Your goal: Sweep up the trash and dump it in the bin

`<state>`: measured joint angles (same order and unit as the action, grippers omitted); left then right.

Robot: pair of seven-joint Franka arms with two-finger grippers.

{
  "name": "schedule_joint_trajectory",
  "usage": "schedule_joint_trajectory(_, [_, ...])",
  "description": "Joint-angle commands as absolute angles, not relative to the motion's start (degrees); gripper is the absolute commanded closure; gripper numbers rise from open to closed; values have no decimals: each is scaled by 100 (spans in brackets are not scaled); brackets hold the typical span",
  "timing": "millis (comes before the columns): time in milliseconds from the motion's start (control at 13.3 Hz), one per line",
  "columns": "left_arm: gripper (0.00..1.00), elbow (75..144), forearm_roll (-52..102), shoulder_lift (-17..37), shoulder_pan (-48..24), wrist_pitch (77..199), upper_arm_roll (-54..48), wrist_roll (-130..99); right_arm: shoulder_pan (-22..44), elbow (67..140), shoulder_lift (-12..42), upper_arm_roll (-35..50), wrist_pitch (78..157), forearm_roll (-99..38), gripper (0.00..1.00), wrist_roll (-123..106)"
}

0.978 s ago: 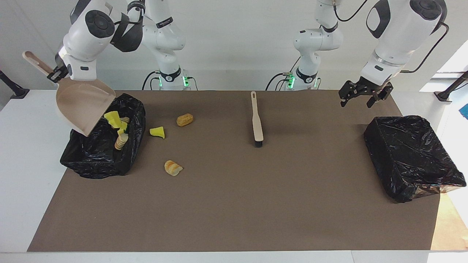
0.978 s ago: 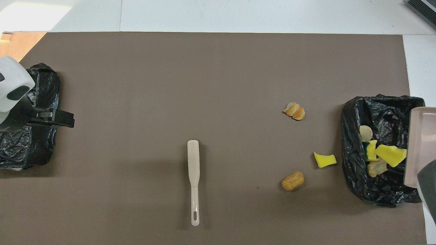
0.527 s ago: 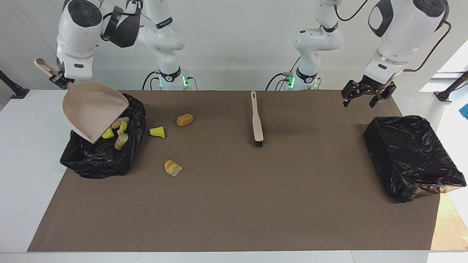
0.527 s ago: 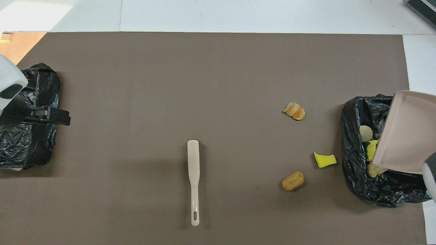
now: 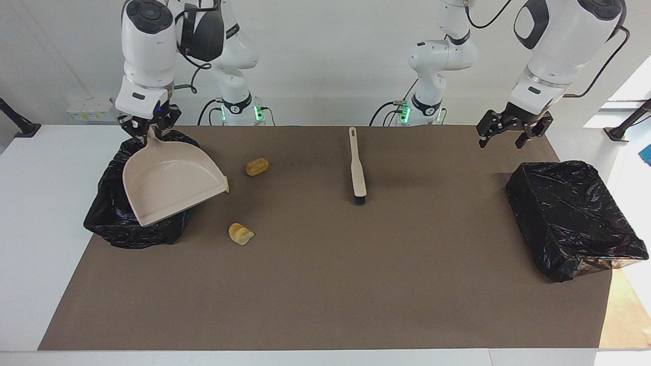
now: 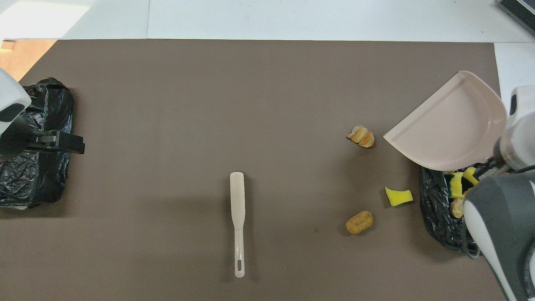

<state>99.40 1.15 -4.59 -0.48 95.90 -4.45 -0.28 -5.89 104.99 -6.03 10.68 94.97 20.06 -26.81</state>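
The right gripper [image 5: 148, 128] stays clamped on the handle of the beige dustpan [image 5: 170, 183], which hangs, pan emptied, over the black-lined bin [image 5: 104, 216] at the right arm's end of the table. The pan's open lip tilts down toward the mat's middle, w/ nothing left in it, so the dump step looks done and the pan seems angled to head back to the mat.

Part of the trash is already in that bin: the overhead view shows yellow sponge bits and a tan piece [image 6: 457, 190] inside the liner, half hidden by pan and arm. Three scraps still lie loose on the brown mat [image 5: 325, 295] near the bin: a yellow sponge chunk [image 6: 398, 196] just beside it, a tan bread stub [image 5: 257, 166] nearer the robots, and a croissant piece [image 5: 241, 234] farther out.

The brush [image 5: 356, 165] lies flat mid-table, untouched, bristles pointing away from the robots, prob. parked for the next sweep.

The left gripper [image 5: 511, 133] waits, fingers spread and holding nothing, in the air by the second lined bin [image 5: 572, 218] at the left arm's end. Approx. half the job remains.
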Motion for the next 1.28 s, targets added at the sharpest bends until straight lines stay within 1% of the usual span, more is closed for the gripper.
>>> schedule_joint_trajectory(0, [0, 10002, 53, -554, -35, 9624, -448, -62, -405, 9811, 217, 1046, 9553, 1548, 100, -1586])
schedule_joint_trajectory(226, [0, 10002, 53, -554, -35, 9624, -440, -62, 261, 9266, 1165, 1046, 9912, 1248, 100, 118])
schedule_joint_trajectory(451, [0, 10002, 53, -554, -35, 9624, -448, -61, 693, 8580, 2106, 1046, 10466, 1239, 100, 1183])
schedule_joint_trajectory(527, [0, 10002, 61, -554, -35, 9624, -448, -62, 834, 8248, 2414, 1046, 10529, 1239, 100, 1448])
schedule_joint_trajectory(602, [0, 10002, 62, -554, -35, 9624, -448, -62, 1113, 7783, 2782, 1046, 10521, 1257, 100, 1676])
schedule_joint_trajectory(677, [0, 10002, 62, -554, -35, 9624, -448, -53, 1429, 7195, 3178, 1002, 10416, 1266, 100, 1888])
schedule_joint_trajectory(752, [0, 10002, 53, -554, -35, 9624, -448, -61, 1572, 6789, 3495, 1019, 10311, 1257, 100, 2264])
schedule_joint_trajectory(903, [0, 10002, 53, -554, -35, 9624, -448, -62, 1783, 6487, 3883, 1168, 10397, 1239, 100, 3037])
schedule_joint_trajectory(1128, [0, 10002, 61, -545, -35, 9624, -440, -61, 2038, 5970, 4375, 1397, 10485, 1239, 100, 3495])
schedule_joint_trajectory(1204, [0, 10002, 62, -554, -35, 9624, -448, -53, 2091, 5881, 4438, 1476, 10529, 1239, 100, 3672])
